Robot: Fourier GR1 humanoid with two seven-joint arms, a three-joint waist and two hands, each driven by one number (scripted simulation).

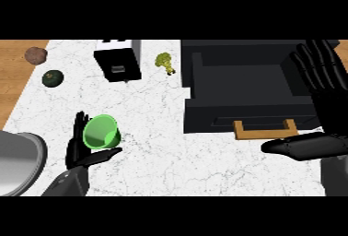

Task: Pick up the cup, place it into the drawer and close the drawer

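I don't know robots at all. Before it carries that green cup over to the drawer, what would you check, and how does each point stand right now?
1. Left hand around the translucent green cup: ok, fingers behind, thumb in front.
2. Cup lifted off the white marble counter: cannot tell.
3. Black drawer with wooden handle open: ok.
4. Drawer's inside free: ok, nothing visible there.
5. Right hand out of the way: not ok, it rests open over the drawer's right edge.
6. Path across the counter free: ok; the black toaster and yellow-green broccoli lie farther back.

Grey forearms end in glossy black hands: left hand (83, 150) slim; right hand (319, 80) bulkier.
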